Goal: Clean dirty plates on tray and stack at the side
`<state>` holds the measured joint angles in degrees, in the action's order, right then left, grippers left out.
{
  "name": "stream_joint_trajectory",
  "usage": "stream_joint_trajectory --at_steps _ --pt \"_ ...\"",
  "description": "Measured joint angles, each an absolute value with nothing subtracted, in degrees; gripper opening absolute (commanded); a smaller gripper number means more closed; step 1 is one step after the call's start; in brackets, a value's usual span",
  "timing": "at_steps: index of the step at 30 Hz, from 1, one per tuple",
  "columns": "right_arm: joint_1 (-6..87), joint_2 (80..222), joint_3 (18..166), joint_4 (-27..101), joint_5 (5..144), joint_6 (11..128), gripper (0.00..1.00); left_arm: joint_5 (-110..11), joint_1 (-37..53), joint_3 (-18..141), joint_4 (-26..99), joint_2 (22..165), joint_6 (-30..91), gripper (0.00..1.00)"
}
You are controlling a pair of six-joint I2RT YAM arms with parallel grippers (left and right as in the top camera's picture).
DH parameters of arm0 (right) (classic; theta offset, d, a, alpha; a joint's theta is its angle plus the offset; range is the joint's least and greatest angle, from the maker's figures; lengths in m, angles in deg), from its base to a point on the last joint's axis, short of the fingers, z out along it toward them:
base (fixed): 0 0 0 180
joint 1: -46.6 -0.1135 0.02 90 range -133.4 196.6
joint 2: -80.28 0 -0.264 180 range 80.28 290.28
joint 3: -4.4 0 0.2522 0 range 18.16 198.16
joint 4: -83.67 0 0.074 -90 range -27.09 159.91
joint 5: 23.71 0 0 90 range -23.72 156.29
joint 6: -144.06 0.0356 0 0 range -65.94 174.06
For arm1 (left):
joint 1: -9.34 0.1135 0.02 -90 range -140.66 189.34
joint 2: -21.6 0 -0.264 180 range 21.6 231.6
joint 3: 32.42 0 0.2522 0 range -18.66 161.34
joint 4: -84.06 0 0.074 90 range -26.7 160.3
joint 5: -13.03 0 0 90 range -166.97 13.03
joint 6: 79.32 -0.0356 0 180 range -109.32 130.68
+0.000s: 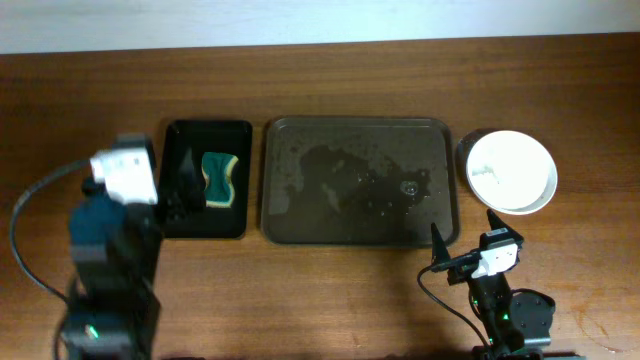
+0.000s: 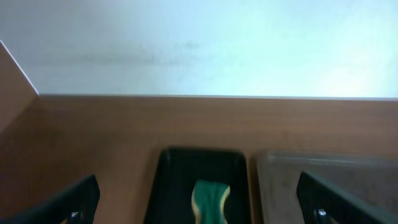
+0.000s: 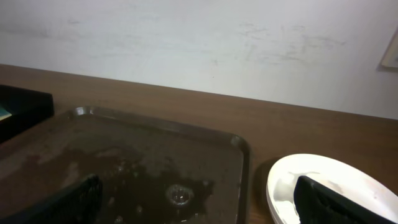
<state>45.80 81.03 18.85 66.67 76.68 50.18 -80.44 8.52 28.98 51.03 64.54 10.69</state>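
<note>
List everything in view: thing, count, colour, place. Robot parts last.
table: one, brown wood, under everything.
brown tray: one, dark brown, table centre, wet, no plates on it.
plates: one stack, white, right of the brown tray; number unclear.
black tray: one, black, left of the brown tray.
sponge: one, green and yellow, in the black tray.
left arm: one, black with white camera, near-left, jaws open above the black tray.
right arm: one, black, near-right, jaws open by the brown tray's near-right corner.
</note>
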Motion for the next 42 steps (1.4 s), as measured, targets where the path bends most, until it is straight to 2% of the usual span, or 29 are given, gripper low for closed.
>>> stream_joint_trajectory --at_steps 5,8,12,42 --pt "45.80 81.01 18.85 66.65 76.68 50.20 0.99 -80.31 8.52 0.98 66.75 41.94 7.19 0.99" --pt "45.80 80.97 18.83 66.60 76.68 50.18 0.99 -80.31 8.52 -9.71 67.97 31.07 5.47 0.99" --pt "45.80 80.97 18.85 66.62 76.68 50.22 0.99 -80.26 8.70 -16.26 67.84 22.51 1.97 0.99" --pt "45.80 80.97 18.83 66.60 76.68 50.18 0.99 -80.11 9.18 -17.82 65.70 22.40 -0.89 0.99"
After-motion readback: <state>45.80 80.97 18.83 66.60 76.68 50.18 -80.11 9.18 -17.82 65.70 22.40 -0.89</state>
